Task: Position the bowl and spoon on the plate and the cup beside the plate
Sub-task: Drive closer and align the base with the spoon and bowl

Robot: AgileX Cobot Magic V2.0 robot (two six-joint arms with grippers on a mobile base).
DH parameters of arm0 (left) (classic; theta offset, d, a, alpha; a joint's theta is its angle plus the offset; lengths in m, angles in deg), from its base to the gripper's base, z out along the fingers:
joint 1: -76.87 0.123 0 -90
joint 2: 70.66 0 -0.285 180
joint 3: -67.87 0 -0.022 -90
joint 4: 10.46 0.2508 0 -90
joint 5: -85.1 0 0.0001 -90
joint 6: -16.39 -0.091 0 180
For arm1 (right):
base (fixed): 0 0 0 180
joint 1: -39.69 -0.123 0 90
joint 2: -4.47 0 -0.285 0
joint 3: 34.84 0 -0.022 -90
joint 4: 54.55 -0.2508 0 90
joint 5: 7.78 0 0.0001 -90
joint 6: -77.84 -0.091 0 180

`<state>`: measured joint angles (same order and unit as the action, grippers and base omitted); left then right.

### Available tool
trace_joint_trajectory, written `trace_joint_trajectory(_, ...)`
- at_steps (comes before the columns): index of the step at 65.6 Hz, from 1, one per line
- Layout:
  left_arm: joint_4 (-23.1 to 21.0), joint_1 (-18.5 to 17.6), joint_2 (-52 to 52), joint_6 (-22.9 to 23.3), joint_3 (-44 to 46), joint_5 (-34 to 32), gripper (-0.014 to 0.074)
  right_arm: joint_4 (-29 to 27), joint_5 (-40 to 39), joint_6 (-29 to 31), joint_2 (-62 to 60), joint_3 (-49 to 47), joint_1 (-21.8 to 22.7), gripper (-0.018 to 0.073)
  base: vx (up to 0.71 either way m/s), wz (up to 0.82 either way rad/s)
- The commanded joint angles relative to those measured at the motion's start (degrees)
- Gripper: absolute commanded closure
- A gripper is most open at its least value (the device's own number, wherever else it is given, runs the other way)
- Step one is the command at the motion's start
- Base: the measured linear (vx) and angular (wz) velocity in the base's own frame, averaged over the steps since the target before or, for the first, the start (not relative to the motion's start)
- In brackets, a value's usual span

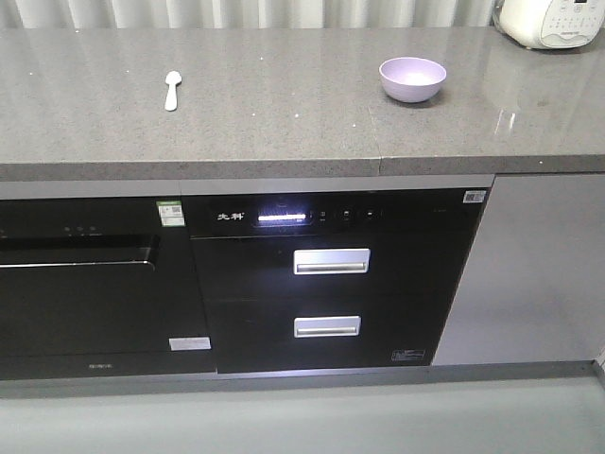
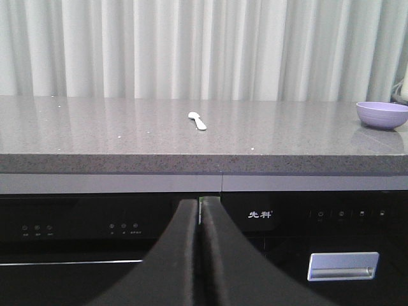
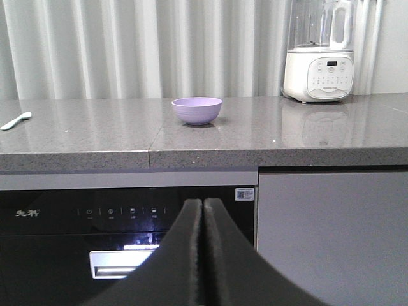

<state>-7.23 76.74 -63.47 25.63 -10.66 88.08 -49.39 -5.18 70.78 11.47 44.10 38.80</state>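
The black cabinet front (image 1: 331,284) under the counter (image 1: 284,123) carries the white logo 先科 (image 1: 230,217). Beside the logo are a lit display strip (image 1: 282,217) and a row of small touch icons. A green-and-white sticker (image 1: 170,213) sits on the dark unit to the left. A square code label (image 1: 475,197) marks the cabinet front's upper right corner. The print on both is too small to read. Two silver drawer handles (image 1: 331,261) stand one above the other.

On the counter the spoon (image 1: 172,90) lies flat toward the left. The bowl (image 1: 413,78) stands upright, well apart to the right, with nothing touching either. A white appliance (image 3: 319,57) with a button panel, its lettering illegible, stands at the back right before a pale curtain (image 3: 127,44).

The left pincer (image 2: 200,210) and the right pincer (image 3: 203,207) each point level, higher than the counter top, facing the cabinet front. Their fingers are pressed together and hold nothing.
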Motion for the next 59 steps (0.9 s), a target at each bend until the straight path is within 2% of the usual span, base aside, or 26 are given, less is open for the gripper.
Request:
trace_joint_trajectory(1, -0.07, -0.01, -0.84, 0.37, 0.99, -4.42, 0.0603, 0.2, -4.15, 0.38, -0.32, 0.44, -0.04, 0.0568, 0.18, -0.06)
trace_joint_trajectory(59, -0.07, -0.01, -0.84, 0.37, 0.99, -4.42, 0.0603, 0.2, -4.08, 0.38, -0.32, 0.44, -0.04, 0.0568, 0.15, -0.04)
